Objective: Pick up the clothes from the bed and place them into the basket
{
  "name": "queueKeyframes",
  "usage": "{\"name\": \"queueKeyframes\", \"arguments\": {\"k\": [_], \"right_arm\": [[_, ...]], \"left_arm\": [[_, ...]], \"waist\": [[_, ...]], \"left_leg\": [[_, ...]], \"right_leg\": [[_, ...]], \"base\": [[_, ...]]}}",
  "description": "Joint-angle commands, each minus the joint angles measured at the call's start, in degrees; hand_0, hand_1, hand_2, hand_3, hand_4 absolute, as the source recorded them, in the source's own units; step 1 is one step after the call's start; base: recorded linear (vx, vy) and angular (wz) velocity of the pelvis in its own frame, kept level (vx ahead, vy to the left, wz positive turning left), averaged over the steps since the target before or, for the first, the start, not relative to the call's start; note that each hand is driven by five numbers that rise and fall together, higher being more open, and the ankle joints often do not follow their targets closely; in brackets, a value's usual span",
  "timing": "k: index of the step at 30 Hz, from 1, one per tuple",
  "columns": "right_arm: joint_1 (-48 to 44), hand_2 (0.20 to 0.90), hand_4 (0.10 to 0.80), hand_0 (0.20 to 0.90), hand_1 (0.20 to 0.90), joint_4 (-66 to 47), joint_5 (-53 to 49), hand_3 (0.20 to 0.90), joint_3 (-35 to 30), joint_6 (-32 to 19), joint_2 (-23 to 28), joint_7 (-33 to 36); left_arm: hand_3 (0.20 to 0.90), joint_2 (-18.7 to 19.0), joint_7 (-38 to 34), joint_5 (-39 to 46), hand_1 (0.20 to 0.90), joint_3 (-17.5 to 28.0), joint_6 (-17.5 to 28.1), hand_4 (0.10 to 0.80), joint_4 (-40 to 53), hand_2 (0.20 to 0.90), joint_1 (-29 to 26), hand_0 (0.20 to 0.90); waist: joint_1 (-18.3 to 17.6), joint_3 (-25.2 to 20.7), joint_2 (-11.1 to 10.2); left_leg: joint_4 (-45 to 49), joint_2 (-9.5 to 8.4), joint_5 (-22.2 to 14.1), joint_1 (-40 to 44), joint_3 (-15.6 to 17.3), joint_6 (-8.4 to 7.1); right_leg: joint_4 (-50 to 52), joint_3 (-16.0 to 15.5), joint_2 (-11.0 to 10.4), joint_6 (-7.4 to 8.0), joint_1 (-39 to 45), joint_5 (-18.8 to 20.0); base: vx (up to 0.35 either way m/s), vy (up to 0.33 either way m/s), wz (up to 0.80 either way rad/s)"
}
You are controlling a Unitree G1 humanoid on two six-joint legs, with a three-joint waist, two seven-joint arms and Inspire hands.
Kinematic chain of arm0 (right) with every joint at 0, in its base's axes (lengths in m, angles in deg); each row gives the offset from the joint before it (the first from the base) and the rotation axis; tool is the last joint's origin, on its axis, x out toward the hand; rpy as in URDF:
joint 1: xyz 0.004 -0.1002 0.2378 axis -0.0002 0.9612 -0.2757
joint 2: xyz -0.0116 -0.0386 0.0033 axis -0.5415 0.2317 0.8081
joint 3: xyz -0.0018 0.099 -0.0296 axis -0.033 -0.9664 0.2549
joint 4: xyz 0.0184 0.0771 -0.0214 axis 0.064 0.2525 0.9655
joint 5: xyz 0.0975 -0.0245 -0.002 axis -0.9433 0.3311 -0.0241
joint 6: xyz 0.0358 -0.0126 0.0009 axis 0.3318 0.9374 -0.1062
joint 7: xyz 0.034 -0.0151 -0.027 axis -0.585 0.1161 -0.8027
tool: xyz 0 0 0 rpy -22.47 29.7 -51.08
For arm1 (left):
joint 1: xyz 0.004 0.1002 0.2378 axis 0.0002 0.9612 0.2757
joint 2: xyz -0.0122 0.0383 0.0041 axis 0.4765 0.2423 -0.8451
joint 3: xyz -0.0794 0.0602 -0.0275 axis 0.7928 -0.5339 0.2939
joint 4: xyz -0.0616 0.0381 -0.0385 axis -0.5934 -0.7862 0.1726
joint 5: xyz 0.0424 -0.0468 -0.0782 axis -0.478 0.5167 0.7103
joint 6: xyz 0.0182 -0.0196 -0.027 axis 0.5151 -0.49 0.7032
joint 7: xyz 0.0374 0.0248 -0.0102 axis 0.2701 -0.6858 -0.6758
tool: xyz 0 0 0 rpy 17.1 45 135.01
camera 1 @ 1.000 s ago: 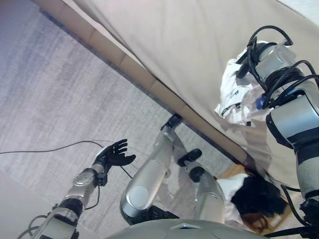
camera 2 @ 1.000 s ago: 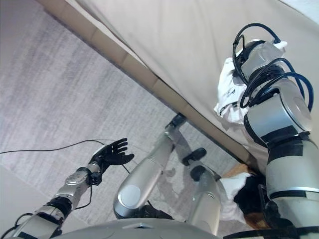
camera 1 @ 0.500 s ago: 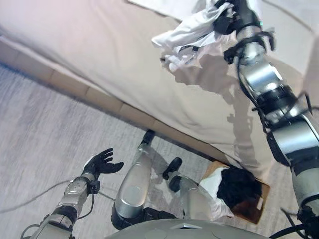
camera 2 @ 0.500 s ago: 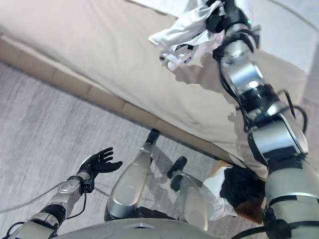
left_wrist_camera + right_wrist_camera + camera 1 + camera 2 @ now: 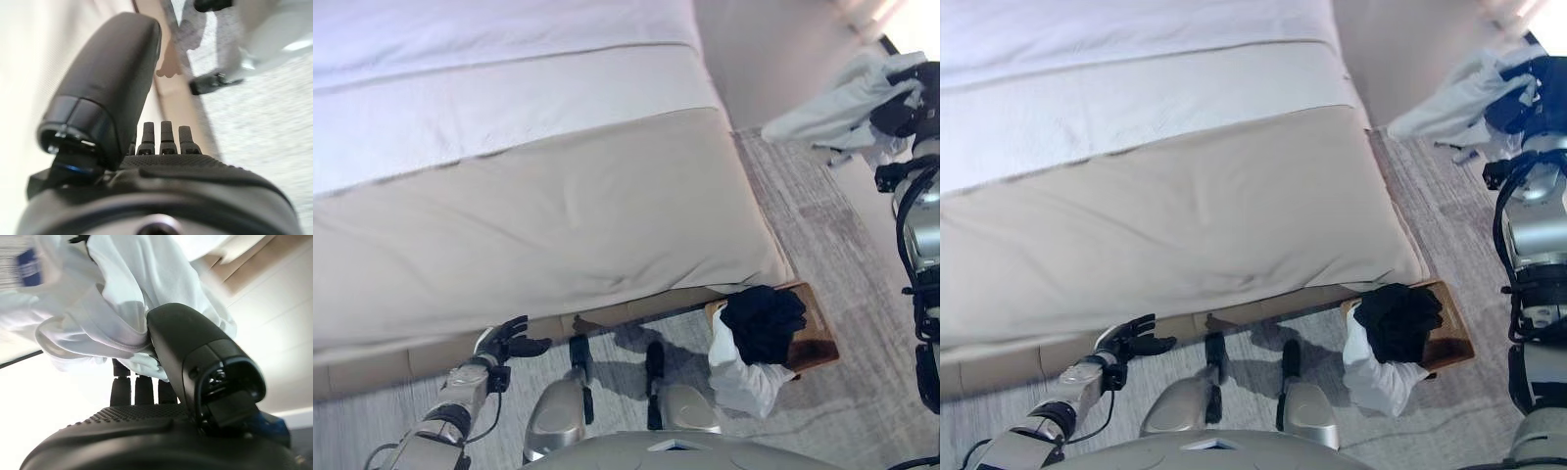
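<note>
My right hand (image 5: 902, 106) is raised at the far right, beyond the bed's end and over the carpet. It is shut on a white garment (image 5: 832, 106) that hangs from it in the air. In the right wrist view the thumb (image 5: 195, 357) and fingers pinch the white cloth (image 5: 112, 308). The brown basket (image 5: 819, 338) stands on the floor by the bed's corner, below and nearer than that hand. It holds a black garment (image 5: 764, 318), and a white garment (image 5: 739, 377) hangs over its side. My left hand (image 5: 505, 343) is open and empty, low by the bed's base.
The bed (image 5: 558, 215) has a beige cover over a white sheet (image 5: 489, 108) and spans most of the view. Grey carpet (image 5: 822, 225) runs along its right end. A pale wall (image 5: 773, 49) rises behind.
The camera has swung round, so the whole picture shifted. My right arm carried the white garment off the bed to beyond its end. The left hand stays open.
</note>
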Motion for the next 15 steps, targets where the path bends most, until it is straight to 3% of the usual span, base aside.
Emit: {"name": "queueKeyframes", "arguments": {"k": [1, 9, 15], "right_arm": [[0.9, 0.300, 0.100, 0.300, 0.300, -6.1, 3.7, 0.200, -3.6, -5.2, 3.1, 1.0], [4.4, 0.300, 0.100, 0.300, 0.300, -2.8, 6.1, 0.200, -3.0, -3.7, 0.0, -2.6], [-3.2, 0.300, 0.100, 0.300, 0.300, 8.3, 6.2, 0.200, 3.6, -4.8, 0.7, -2.0]], "left_arm": [[0.900, -0.5, 1.5, -3.2, 0.900, -2.9, 0.1, 0.800, -3.2, 0.900, 0.6, 0.900], [0.900, -1.4, 2.2, -5.7, 0.900, -3.8, -1.4, 0.800, -3.6, 0.900, 0.7, 0.900], [0.900, -0.6, 0.9, -3.2, 0.900, -6.6, -0.7, 0.800, -2.3, 0.900, -3.6, 0.900]], "waist": [[-0.9, -8.1, 0.8], [-2.9, -8.2, 1.9], [-3.4, -1.6, 4.5]], "left_leg": [[0.0, 0.63, -7.1, 1.5, -2.0, -0.07], [1.4, 0.34, -8.7, 2.9, 1.7, 0.39], [8.3, 0.41, -9.6, -3.3, 1.9, 0.29]], "right_leg": [[4.5, -0.6, 3.0, -2.06, -3.2, -1.4], [4.1, 1.2, 3.0, -2.23, -3.4, -1.1], [10.0, 0.8, 1.7, -2.88, -9.1, -3.0]], "base": [[0.002, -0.089, -0.48], [0.012, -0.092, -0.38], [-0.188, -0.085, -0.16]]}}
